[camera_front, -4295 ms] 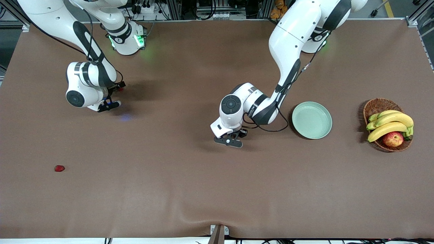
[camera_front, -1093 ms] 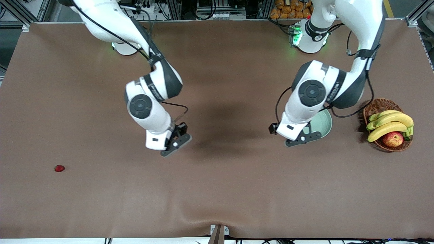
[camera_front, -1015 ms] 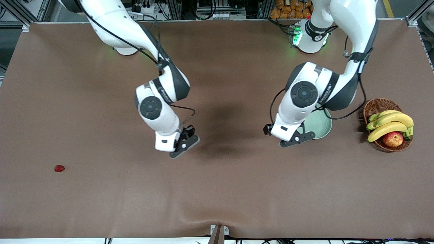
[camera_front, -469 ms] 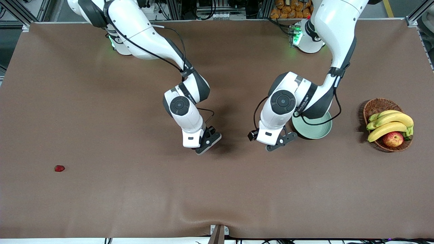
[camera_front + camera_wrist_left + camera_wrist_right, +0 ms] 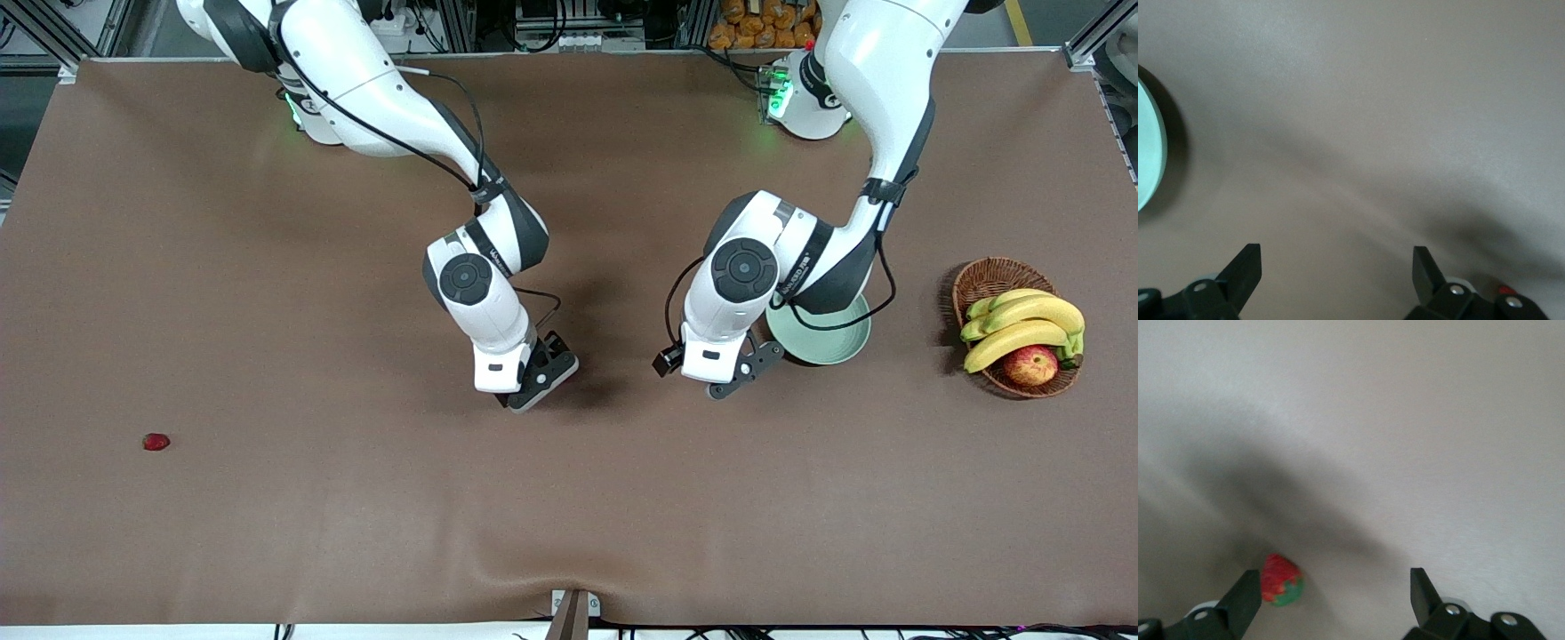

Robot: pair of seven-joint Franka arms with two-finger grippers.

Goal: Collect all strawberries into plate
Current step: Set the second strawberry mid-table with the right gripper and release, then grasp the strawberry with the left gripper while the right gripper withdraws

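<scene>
A: Nearest first: one berry (image 5: 156, 442) sits alone near the table (image 5: 569, 516) front edge, toward the right arm's end. There's bare table all round it. The only risk there is the long reach.

B: Mid-table?

A: The right gripper (image 5: 1335, 587) is low over the table, fingers spread, holding nothing. A second berry (image 5: 1280, 581) lies loose just beside one finger, not between them. Any sideways move could nudge it, and it would likely roll.

B: And the left?

A: The left gripper (image 5: 742, 366) is also spread and empty, over bare table just beside the plate (image 5: 831, 342). The two grippers are near each other. If both go for that berry, they could clash.

B: Plate status?

A: The left arm overhangs it and hides part, so can't tell if a berry is in it. No third berry in view. The rim is raised, so a low approach could clip it and shove the plate toward the basket (image 5: 978, 280). Farther up, the table is open to the bases.
</scene>
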